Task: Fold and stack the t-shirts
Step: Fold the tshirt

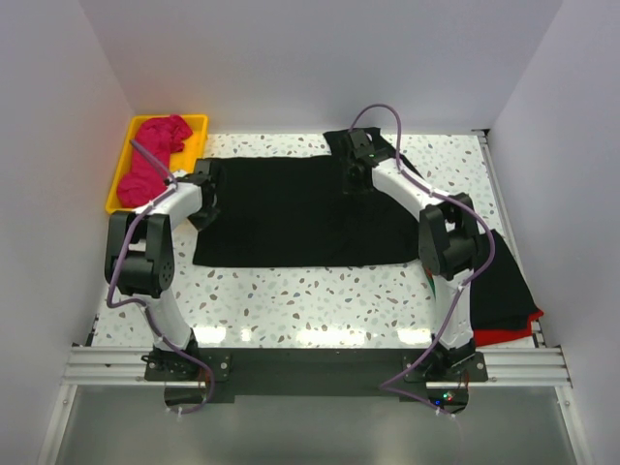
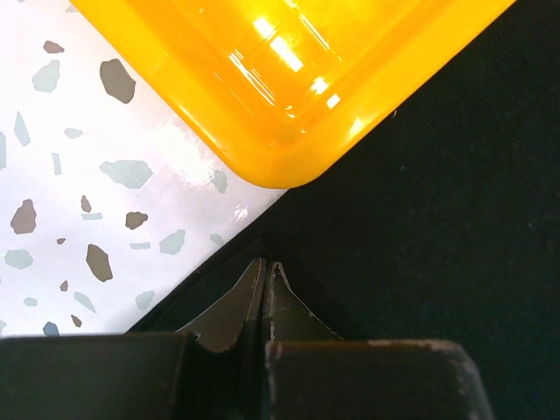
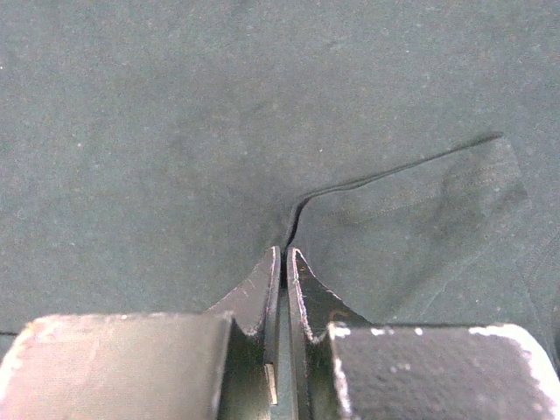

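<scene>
Top external: black t-shirt (image 1: pixel 291 218) lies flat, long axis left-right.
Left edge pinched tight by left gripper (image 1: pixel 204 180), a fold inside the shirt by right gripper (image 1: pixel 355 177); cloth lies beyond and nearward of both.

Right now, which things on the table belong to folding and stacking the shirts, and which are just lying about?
Belongs to the job: large black t-shirt spread mid-table, pinched by left hand and right hand; magenta-pink shirt crumpled in the yellow tray; black and red shirts at the right edge.
Just lying about: yellow tray, only holding that shirt.
</scene>
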Robot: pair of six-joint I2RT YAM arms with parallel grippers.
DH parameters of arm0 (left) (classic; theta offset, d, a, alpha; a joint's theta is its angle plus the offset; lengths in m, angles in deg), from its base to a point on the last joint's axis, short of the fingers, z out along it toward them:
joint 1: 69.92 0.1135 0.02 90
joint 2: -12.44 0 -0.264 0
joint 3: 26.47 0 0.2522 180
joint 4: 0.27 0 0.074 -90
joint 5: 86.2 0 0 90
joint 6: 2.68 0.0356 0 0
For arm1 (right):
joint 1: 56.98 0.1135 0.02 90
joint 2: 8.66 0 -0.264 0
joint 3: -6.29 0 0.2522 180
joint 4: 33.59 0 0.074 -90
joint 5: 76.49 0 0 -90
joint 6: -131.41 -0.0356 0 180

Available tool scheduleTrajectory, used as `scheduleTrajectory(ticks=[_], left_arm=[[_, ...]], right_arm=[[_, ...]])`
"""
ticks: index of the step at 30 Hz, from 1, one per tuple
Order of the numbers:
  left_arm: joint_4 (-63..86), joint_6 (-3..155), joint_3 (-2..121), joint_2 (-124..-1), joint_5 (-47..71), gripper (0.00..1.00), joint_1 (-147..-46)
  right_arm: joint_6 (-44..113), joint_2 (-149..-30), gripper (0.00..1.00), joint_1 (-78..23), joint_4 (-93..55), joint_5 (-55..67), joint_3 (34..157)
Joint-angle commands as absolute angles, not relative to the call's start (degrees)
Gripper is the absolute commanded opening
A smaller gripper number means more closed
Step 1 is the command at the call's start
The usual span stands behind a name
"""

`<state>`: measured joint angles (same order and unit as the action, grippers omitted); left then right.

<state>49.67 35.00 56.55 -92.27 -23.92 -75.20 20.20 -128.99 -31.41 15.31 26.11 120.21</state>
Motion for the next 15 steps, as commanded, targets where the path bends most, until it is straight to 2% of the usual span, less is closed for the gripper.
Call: scheduleTrajectory(ticks=[1, 15], left_arm=[[50.23, 35.38, 58.57, -89.34, -26.35, 0.0, -74.4], [49.79, 35.64, 59.54, -88.9, -26.17, 0.0, -73.61]], right_arm=[[19.97, -125.73, 0.0, -31.84, 13.84, 28.53, 121.39], [19.35, -124.94, 0.0, -33.77, 13.57, 29.59, 119.81]])
